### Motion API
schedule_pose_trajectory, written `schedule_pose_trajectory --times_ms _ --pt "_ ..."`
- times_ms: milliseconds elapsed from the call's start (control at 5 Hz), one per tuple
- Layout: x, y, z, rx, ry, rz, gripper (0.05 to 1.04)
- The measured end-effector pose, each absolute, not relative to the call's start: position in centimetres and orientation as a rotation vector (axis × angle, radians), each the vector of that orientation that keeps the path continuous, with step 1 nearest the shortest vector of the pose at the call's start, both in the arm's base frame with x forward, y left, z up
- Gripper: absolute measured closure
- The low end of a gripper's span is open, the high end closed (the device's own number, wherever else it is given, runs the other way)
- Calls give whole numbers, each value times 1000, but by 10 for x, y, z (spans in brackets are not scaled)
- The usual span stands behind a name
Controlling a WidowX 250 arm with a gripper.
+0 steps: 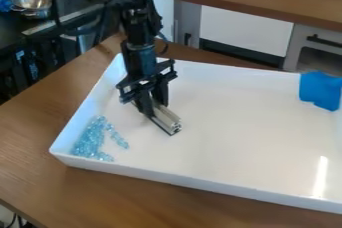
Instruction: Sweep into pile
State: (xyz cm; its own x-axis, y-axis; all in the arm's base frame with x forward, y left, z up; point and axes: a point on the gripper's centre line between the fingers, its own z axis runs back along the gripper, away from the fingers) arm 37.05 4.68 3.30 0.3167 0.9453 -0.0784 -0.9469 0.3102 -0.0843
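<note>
Jaws clamped on bar [167, 118], long axis far-left to near-right; beads [85, 145] lie near-left of it.

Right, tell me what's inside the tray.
The tray holds blue beads bunched at the picture's left, a metal bar in the gripper, and a blue object at the far right. Anything under the bar or blue object is covered.
</note>
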Motion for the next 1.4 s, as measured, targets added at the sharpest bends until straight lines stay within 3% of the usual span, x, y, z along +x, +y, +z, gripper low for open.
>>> schedule_pose_trajectory --times_ms 200,600,1000,1400 --pt "367 44 32 -122 39 1234 712" --pt "349 24 49 -190 159 1148 712" --pt "356 2 84 -210 117 1050 712" --pt "351 -44 84 -140 81 882 712"
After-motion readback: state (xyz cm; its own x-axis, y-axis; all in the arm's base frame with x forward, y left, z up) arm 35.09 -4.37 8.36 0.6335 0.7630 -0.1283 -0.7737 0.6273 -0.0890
